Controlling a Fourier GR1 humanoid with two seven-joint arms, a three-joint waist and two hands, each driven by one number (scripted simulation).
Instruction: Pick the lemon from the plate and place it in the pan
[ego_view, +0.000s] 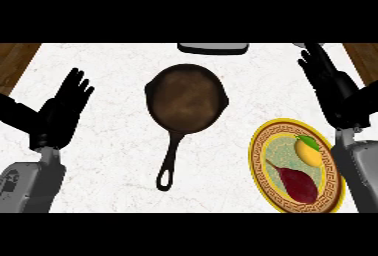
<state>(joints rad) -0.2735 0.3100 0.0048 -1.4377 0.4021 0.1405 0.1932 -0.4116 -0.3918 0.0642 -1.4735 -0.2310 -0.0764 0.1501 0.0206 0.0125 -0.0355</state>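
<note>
The lemon (308, 151) near the counter's (111, 165) right edge looked light and firm; grasp its middle. Left hand (66, 107), right hand (328, 85): fingers were straight.

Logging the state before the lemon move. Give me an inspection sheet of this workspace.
Surface: white marbled counter.
Job's things: lemon on the plate at right; pan at centre, nothing in it, handle toward the robot.
Clutter: dark red vegetable on the plate beside the lemon; grey object cut off at the far edge.
Hands: left hand open, resting at left; right hand open, beyond the plate, holding nothing.
Cables: nothing seen.
Surroundings: wood at both far corners.
</note>
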